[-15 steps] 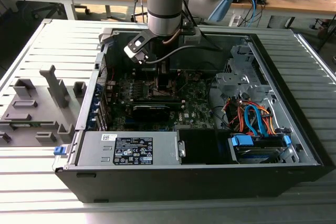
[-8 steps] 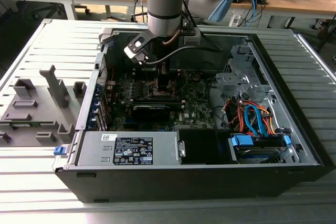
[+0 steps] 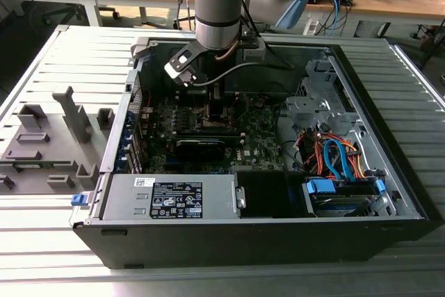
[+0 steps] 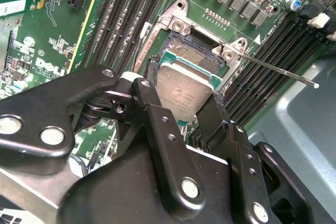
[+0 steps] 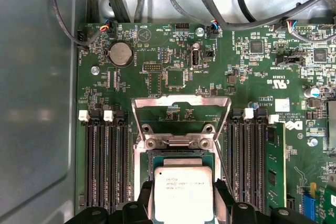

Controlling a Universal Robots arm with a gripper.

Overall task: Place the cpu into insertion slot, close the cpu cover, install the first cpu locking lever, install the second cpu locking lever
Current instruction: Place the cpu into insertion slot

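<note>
Grip check: your gripper [image 4: 185, 85] is pinching the cpu [image 4: 184, 94] by two opposite edges, right over the insertion slot [image 4: 182, 46]. Just beyond the gripper you see the cpu cover [image 5: 157, 99] flipped open, and a thin locking lever [image 4: 278, 69] juts out free beside that slot.

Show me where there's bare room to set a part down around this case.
Free: the ribbed table between the grey fixture blocks and its near edge; the black patch between power supply and drive bay looks bare. Crowded: the insertion slot, where the jaws hold the cpu between memory slots.
</note>
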